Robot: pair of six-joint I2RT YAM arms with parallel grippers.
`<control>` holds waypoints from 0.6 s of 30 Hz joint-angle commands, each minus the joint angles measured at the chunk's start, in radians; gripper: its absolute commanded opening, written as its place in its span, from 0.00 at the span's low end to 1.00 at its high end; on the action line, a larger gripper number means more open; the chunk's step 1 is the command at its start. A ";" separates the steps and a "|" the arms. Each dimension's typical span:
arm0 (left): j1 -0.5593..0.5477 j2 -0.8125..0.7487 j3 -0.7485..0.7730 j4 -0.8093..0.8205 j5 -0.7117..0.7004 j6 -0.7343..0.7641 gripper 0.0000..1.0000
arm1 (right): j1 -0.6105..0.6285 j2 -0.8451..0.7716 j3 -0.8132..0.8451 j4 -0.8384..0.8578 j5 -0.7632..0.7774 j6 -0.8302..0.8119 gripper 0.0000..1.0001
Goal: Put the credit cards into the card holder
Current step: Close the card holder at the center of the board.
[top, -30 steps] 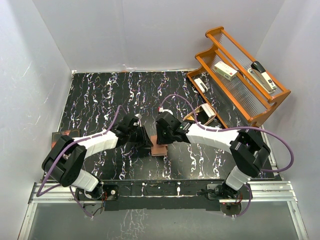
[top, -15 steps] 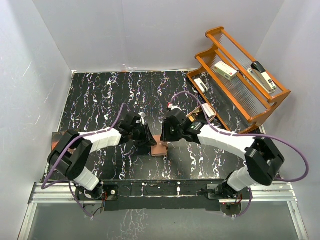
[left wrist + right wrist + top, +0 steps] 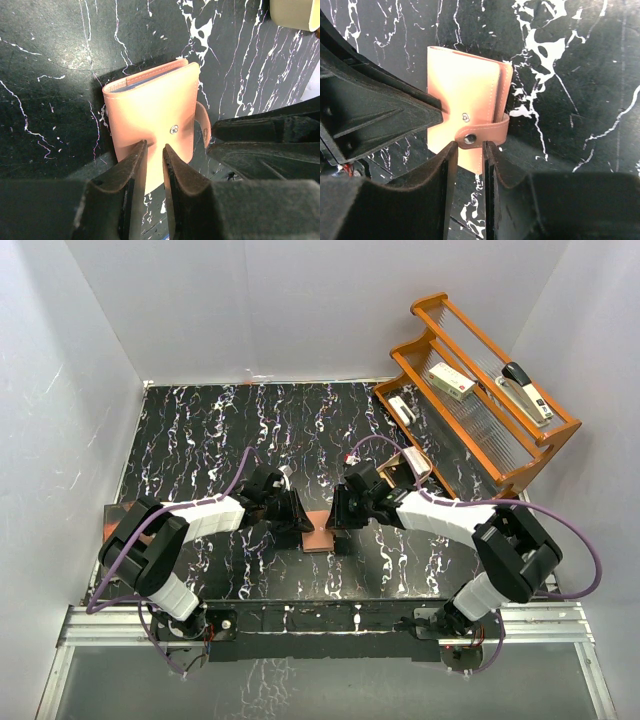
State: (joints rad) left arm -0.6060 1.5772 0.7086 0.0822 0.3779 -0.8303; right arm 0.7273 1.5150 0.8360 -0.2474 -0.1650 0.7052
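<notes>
White walls (image 3: 300,310) stand around a black table (image 3: 200,440) with white squiggly lines, seen from the top camera. An orange rack (image 3: 428,306) sits at 2 o'clock with a stapler (image 3: 527,392) on it. The card holder (image 3: 318,538) lies flat near the middle, a bit toward 6 o'clock, well away from every table edge. The left gripper (image 3: 299,520) comes at it from 9 o'clock and the right gripper (image 3: 337,520) from 3 o'clock, their tips just beside each other. The right arm runs near the rack's foot. The left arm is close to the wall.

From the left wrist, the holder is folded shut, pinkish-brown leather with neat stitching. A small metal stud (image 3: 173,129) sits on its face, and the snap tab (image 3: 202,125) sticks out loose at 3 o'clock. A thin blue strip (image 3: 142,83) peeks from the fold at 12 o'clock (too little shows to say what it is). The left fingers (image 3: 131,170) are a thin gap apart, tips over the holder's 6 o'clock edge, leather showing through the gap.

From the right wrist, the tab curls round from 3 o'clock across the face, its round snap right at the tips of the right fingers (image 3: 447,165). Those fingers are a thin gap apart too, and I cannot tell if they pinch the tab. The left gripper's black tip touches the holder at 9 o'clock. Black marble stretches past the holder at 12 and 3 o'clock.
</notes>
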 commanded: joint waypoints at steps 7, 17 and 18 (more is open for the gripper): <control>-0.008 -0.013 -0.019 -0.021 -0.013 0.001 0.18 | -0.003 0.035 -0.015 0.132 -0.050 0.009 0.20; -0.008 -0.014 -0.026 -0.012 -0.012 -0.004 0.18 | -0.002 0.048 0.003 0.112 -0.046 -0.012 0.20; -0.008 -0.014 -0.027 -0.009 -0.010 -0.006 0.18 | -0.002 0.054 0.003 0.111 -0.046 -0.014 0.20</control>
State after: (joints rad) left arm -0.6060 1.5768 0.7025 0.0921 0.3767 -0.8371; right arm 0.7265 1.5597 0.8204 -0.1753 -0.2127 0.7082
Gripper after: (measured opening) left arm 0.180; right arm 0.197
